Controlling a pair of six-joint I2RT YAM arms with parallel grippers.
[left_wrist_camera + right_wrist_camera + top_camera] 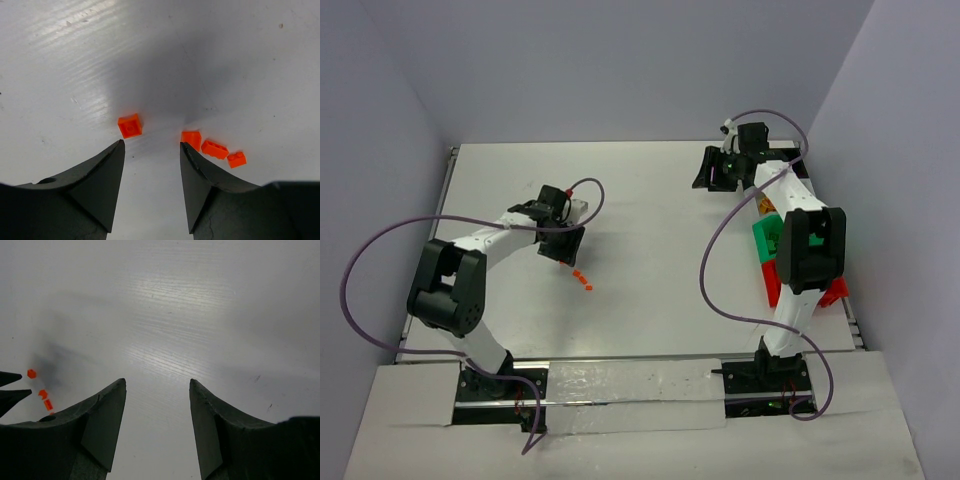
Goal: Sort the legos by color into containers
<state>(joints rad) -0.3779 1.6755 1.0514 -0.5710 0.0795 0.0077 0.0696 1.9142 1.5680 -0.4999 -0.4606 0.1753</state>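
Note:
Several small orange legos lie on the white table; in the left wrist view a square one [130,125] sits just beyond my left fingertip. Another [191,137] lies against the right fingertip's outer edge, and two more [215,149] [236,159] trail off to the right. My left gripper [152,143] [567,257] hangs low over them, open, with bare table between its fingers. My right gripper [157,381] [708,172] is open and empty at the far right. The containers stand under the right arm, largely hidden; a green bin [765,238] and a red bin [773,285] show.
The orange legos [582,279] form a short line near the table's middle left. From the right wrist view they appear small at the left edge [32,373], beside my left gripper's fingertips [10,377]. Purple cables loop from both arms.

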